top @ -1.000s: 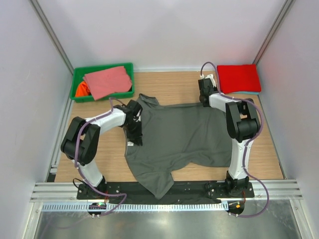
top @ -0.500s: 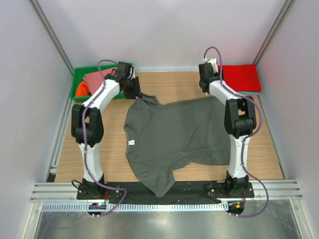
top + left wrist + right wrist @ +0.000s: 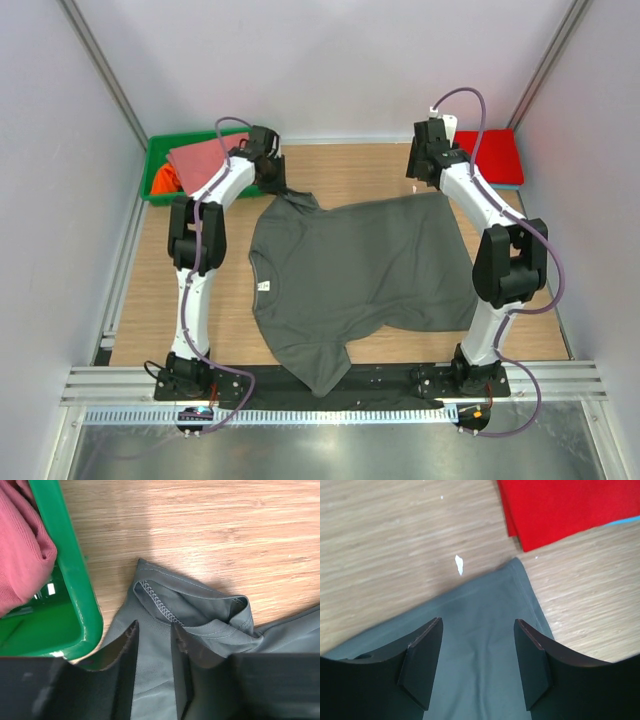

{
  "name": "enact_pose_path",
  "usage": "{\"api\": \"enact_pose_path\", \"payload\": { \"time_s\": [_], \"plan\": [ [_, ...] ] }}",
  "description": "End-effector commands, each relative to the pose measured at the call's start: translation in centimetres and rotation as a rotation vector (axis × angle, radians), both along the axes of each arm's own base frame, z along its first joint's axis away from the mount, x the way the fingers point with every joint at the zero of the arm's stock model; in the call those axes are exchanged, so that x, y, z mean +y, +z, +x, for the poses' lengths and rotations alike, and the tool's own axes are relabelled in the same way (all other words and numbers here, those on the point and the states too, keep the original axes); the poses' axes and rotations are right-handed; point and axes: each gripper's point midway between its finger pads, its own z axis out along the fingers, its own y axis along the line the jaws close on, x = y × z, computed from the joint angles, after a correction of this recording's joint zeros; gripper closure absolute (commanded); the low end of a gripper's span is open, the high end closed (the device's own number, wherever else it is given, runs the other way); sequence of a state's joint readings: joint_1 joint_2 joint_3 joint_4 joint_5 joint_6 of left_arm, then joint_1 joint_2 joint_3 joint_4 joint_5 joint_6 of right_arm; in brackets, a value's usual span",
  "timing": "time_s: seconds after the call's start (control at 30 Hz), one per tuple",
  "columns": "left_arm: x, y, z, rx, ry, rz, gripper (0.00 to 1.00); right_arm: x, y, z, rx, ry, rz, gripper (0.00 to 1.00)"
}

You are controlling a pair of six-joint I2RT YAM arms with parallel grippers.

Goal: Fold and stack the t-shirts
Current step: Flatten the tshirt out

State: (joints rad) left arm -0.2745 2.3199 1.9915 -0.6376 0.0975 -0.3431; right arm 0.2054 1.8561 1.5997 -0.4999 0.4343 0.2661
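Wooden tabletop (image 3: 345, 170), white walls round it; dark grey t-shirt (image 3: 350, 270) lies spread mid-table, neck to the left, small white label (image 3: 263, 286) at the collar; near sleeve spills over the table edge onto the black base rail (image 3: 390, 378), dark on dark, so its end is hard to read. Left gripper (image 3: 154, 647) is over the far sleeve, just beside the green bin (image 3: 67, 570); fingers a narrow gap apart, grey cloth showing thru the gap, nothing pinched; can't tell if tips touch the cloth. Bin holds a salmon-pink shirt (image 3: 210, 160) on top & an orange one (image 3: 163, 181), mostly buried. Right gripper (image 3: 477, 662) hangs over the shirt's far hem corner, fingers spread wide, holding nothing. Red shirt (image 3: 480, 155) lies folded at the far right corner, its left edge partly behind the right arm; light-blue one (image 3: 512, 185) beneath it, only a thin strip visible. White speck (image 3: 459, 565) on the wood near that corner; too small to ID.
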Motion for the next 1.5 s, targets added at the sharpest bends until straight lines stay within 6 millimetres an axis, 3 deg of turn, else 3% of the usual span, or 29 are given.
{"api": "enact_pose_path", "payload": {
  "time_s": [0.0, 0.13, 0.17, 0.3, 0.37, 0.4, 0.43, 0.47, 0.5, 0.57, 0.6, 0.67, 0.7, 0.73, 0.77, 0.83, 0.93, 0.97, 1.1, 1.2, 1.27, 1.3, 1.47],
  "plan": [
    [-0.3, 1.5, 1.7, -0.079, -0.006, 0.003, 0.7, 0.5, 0.6, -1.3, -0.001, 0.007, 0.048, 0.36],
    [-1.3, 1.5, 0.8, -0.086, -0.023, -0.039, 0.69, 0.9, 0.2, -1.3, 0.0, 0.019, 0.072, 0.36],
    [-1.5, 1.0, 0.7, -0.084, -0.029, -0.044, 0.64, 1.3, 0.1, -1.1, -0.001, 0.016, 0.092, 0.37],
    [-2.9, 0.5, 1.2, -0.056, -0.063, -0.089, 0.62, 3.3, -0.4, 0.0, -0.014, 0.042, 0.181, 0.39],
    [-3.3, 0.7, 1.9, -0.072, -0.067, -0.098, 0.61, 6.5, -0.5, 0.7, -0.021, 0.121, 0.277, 0.45],
    [-3.4, -0.1, 2.1, -0.063, -0.07, -0.097, 0.61, 7.9, -1.2, 1.2, -0.021, 0.122, 0.334, 0.48],
    [-3.7, -0.1, 2.3, -0.066, -0.077, -0.108, 0.62, 10.4, -1.1, 1.4, -0.017, 0.174, 0.407, 0.53],
    [-4.0, 0.3, 2.7, -0.081, -0.083, -0.122, 0.63, 11.6, -1.0, 2.0, -0.037, 0.186, 0.448, 0.61],
    [-4.5, 0.5, 3.2, -0.096, -0.093, -0.144, 0.63, 12.7, -2.1, 2.3, -0.018, 0.19, 0.479, 0.63],
    [-6.0, 1.4, 4.1, -0.135, -0.115, -0.222, 0.63, 16.0, -1.8, 2.7, -0.018, 0.229, 0.586, 0.68],
    [-6.9, 1.7, 4.6, -0.15, -0.128, -0.255, 0.62, 16.8, -3.2, 3.1, 0.01, 0.229, 0.602, 0.68],
    [-9.2, 2.9, 5.2, -0.19, -0.177, -0.344, 0.61, 19.3, -2.2, 4.2, -0.022, 0.264, 0.693, 0.68],
    [-10.2, 4.5, 5.9, -0.231, -0.202, -0.371, 0.6, 19.9, -2.1, 4.6, -0.032, 0.265, 0.735, 0.69],
    [-11.1, 3.9, 5.9, -0.225, -0.226, -0.388, 0.6, 20.5, -2.7, 5.0, -0.025, 0.263, 0.77, 0.69],
    [-11.6, 4.7, 6.0, -0.238, -0.244, -0.404, 0.6, 21.5, -2.5, 5.3, -0.027, 0.274, 0.816, 0.69],
    [-11.5, 6.9, 6.2, -0.287, -0.236, -0.4, 0.59, 22.8, -2.8, 6.1, -0.019, 0.3, 0.83, 0.68],
    [-9.6, 10.7, 5.9, -0.369, -0.183, -0.335, 0.54, 24.8, -3.3, 6.1, 0.016, 0.34, 0.864, 0.63],
    [-8.9, 11.5, 5.8, -0.384, -0.161, -0.308, 0.54, 25.4, -4.5, 6.0, 0.042, 0.347, 0.877, 0.62],
    [-4.9, 13.5, 4.0, -0.4, -0.053, -0.158, 0.58, 27.7, -5.7, 4.9, 0.083, 0.419, 0.868, 0.6],
    [-3.1, 12.8, 0.6, -0.322, -0.008, -0.122, 0.72, 26.8, -5.8, 4.1, 0.08, 0.415, 0.807, 0.61],
    [-3.0, 11.8, -1.8, -0.266, -0.017, -0.14, 0.73, 25.1, -5.8, 3.7, 0.075, 0.387, 0.727, 0.6],
    [-2.9, 10.5, -4.2, -0.203, -0.02, -0.148, 0.73, 24.1, -4.7, 3.3, 0.064, 0.41, 0.659, 0.59],
    [-3.5, 6.5, -11.6, -0.016, -0.044, -0.059, 0.56, 17.7, -5.0, -0.7, 0.177, 0.354, 0.349, 0.47]
  ]
}}
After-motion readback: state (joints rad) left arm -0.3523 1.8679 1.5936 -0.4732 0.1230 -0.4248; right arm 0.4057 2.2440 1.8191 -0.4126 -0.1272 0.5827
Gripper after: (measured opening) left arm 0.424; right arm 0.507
